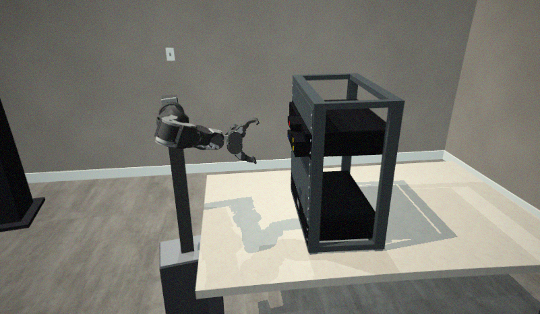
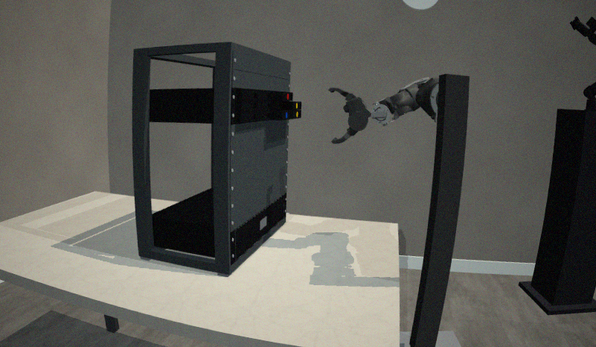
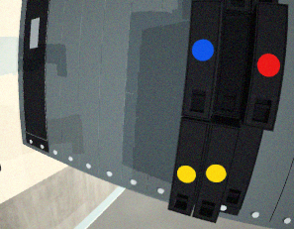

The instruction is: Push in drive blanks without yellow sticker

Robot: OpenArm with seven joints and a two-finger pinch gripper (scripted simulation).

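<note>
hand (image 2: pixel 339 115) hanging in the air in front of the rack (image 2: pixel 222 142), near it but not touching. fingers spread wide apart, holding nothing. pointed at the top part of the rack's front, about level with the drive blanks.

rack standing upright on the pale worktop (image 2: pixel 291 301), well away from the edge. no sign of lean in either wide view.

up high on the rack's front, four drive blanks sticking out past the ones around them. seen close in the wrist view: blue sticker blank (image 3: pixel 202 50), red sticker blank (image 3: pixel 267 64), and two yellow sticker blanks (image 3: pixel 186 173) and (image 3: pixel 217 173) side by side. blue one and the two yellow ones sticking out the most in the side view; red one out less, it seems.

nothing pushed in yet, by the look of it. all four out. so the job looks just begun: blue one to push home, red one to push home, yellow pair to leave alone. then hand to pull back, free of the rack.

no words or brand names to read anywhere. only a small pale tag (image 3: pixel 34 32) low on the rack's front, too blurry to tell if any writing is there.
</note>
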